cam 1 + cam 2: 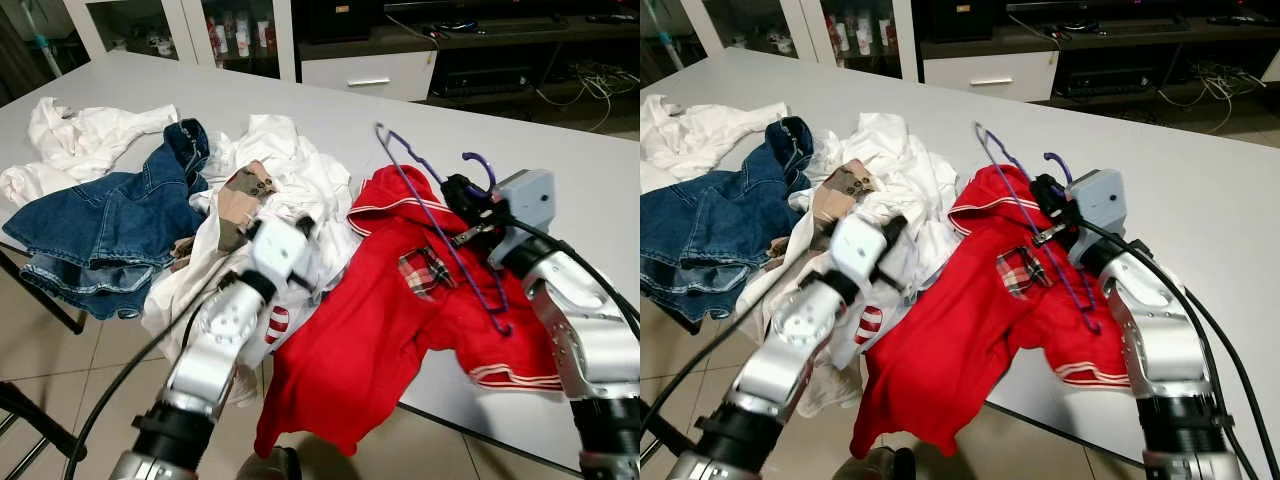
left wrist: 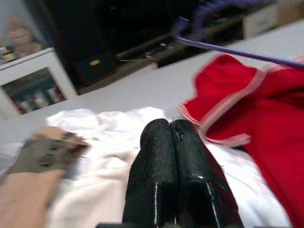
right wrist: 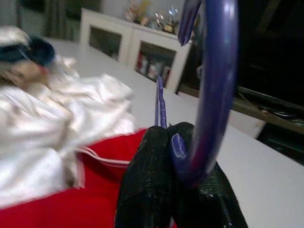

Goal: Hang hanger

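Note:
A purple plastic hanger (image 1: 440,215) lies tilted over a red shirt (image 1: 400,310) that drapes off the table's near edge. My right gripper (image 1: 462,196) is shut on the hanger near its hook (image 3: 213,85). My left gripper (image 1: 300,232) is shut with nothing in it, hovering over the white clothing (image 1: 290,175) just left of the red shirt's collar (image 2: 223,114).
A grey table (image 1: 420,110) holds a heap of clothes: blue jeans (image 1: 110,225), a white garment (image 1: 75,140) at far left, a beige piece (image 1: 240,200). White cabinets (image 1: 180,25) and a dark TV stand (image 1: 480,40) stand behind. Tiled floor (image 1: 60,370) lies below.

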Robot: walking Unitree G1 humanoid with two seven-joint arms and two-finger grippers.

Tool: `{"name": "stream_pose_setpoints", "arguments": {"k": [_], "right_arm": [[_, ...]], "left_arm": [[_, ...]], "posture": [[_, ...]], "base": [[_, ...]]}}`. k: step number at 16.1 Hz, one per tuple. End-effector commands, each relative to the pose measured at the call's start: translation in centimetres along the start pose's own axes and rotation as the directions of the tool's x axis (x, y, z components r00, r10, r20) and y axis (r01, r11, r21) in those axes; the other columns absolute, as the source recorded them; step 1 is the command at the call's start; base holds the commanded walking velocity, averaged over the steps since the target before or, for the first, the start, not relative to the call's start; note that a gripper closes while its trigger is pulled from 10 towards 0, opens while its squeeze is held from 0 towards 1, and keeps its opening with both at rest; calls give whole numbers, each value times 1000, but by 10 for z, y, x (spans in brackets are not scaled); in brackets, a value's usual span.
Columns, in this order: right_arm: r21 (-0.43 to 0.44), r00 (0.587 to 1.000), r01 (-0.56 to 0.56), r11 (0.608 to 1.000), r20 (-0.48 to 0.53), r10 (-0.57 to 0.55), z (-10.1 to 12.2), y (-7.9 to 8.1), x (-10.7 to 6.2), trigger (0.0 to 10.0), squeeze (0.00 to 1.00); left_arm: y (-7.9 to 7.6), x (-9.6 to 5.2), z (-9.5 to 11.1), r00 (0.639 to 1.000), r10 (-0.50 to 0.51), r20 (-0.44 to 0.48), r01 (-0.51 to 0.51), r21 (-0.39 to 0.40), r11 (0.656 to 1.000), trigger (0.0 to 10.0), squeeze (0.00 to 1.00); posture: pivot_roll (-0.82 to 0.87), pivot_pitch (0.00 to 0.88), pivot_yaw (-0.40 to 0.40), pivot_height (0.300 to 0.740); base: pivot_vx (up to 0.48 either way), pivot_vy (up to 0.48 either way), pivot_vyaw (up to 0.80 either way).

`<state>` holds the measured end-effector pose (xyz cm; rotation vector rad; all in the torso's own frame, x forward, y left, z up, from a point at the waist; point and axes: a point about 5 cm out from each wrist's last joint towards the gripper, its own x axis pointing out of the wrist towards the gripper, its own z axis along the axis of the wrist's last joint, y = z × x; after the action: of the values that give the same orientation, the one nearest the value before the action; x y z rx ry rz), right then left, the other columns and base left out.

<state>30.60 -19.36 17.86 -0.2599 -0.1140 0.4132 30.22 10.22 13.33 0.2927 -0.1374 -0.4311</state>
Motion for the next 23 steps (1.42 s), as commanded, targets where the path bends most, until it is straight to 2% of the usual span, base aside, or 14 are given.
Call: {"name": "stream_pose_setpoints", "arguments": {"k": [1, 3, 4, 7, 12, 13, 16, 18, 19, 20, 23], "right_arm": [[-33, 1000, 29, 999, -8, -29, 1, -5, 1, 10000, 0], [-96, 998, 64, 993, -11, -66, 2, -11, 1, 10000, 0], [-102, 997, 71, 992, -9, -72, 3, -13, 1, 10000, 0], [-111, 997, 73, 991, -3, -74, 3, -13, 2, 10000, 0], [-117, 998, 66, 991, 4, -66, 3, -10, 3, 10000, 0], [-116, 998, 66, 991, 5, -66, 3, -10, 3, 10000, 0], [-113, 998, 65, 991, 7, -65, 2, -9, 2, 10000, 0], [-111, 998, 62, 992, 9, -62, 3, -8, 3, 10000, 0], [-110, 998, 62, 992, 10, -61, 3, -8, 4, 10000, 0], [-109, 998, 62, 992, 11, -61, 3, -8, 4, 10000, 0], [-107, 998, 60, 992, 13, -59, 3, -8, 5, 10000, 0]], "left_arm": [[8, 0, 0, 999, 49, -11, -50, -19, 999, 10000, 0], [19, -1, -4, 988, 147, -44, -148, -35, 988, 10000, 0], [26, -2, -7, 977, 200, -72, -205, -58, 977, 10000, 0], [45, -5, -20, 924, 340, -172, -364, -129, 923, 10000, 0], [35, -3, -35, 919, 267, -290, -319, -151, 936, 10000, 0], [32, -4, -37, 925, 238, -297, -294, -161, 942, 10000, 1000], [26, -6, -39, 930, 183, -320, -238, -145, 960, 10000, 1000], [25, -5, -42, 920, 171, -354, -235, -146, 961, 10000, 1000], [25, -5, -46, 908, 171, -383, -243, -149, 959, 10000, 773], [24, -4, -47, 906, 157, -394, -233, -152, 961, 10000, 0], [22, -4, -49, 899, 134, -417, -221, -169, 961, 10000, 0]], "posture": [[32, 16, 42, 740], [32, 10, 42, 740], [32, 10, 42, 740], [28, 4, 43, 740], [27, 1, 43, 740], [27, 1, 43, 740], [26, 7, 41, 740], [29, 6, 41, 740], [29, 6, 41, 740], [29, 6, 41, 740], [29, 3, 41, 740]], "base": [[0, 0, 0], [0, 0, 0], [0, 0, 0], [0, 0, 0], [0, 0, 0], [0, 0, 0], [0, 0, 0], [0, 0, 0], [0, 0, 0], [0, 0, 0], [0, 0, 0]]}}
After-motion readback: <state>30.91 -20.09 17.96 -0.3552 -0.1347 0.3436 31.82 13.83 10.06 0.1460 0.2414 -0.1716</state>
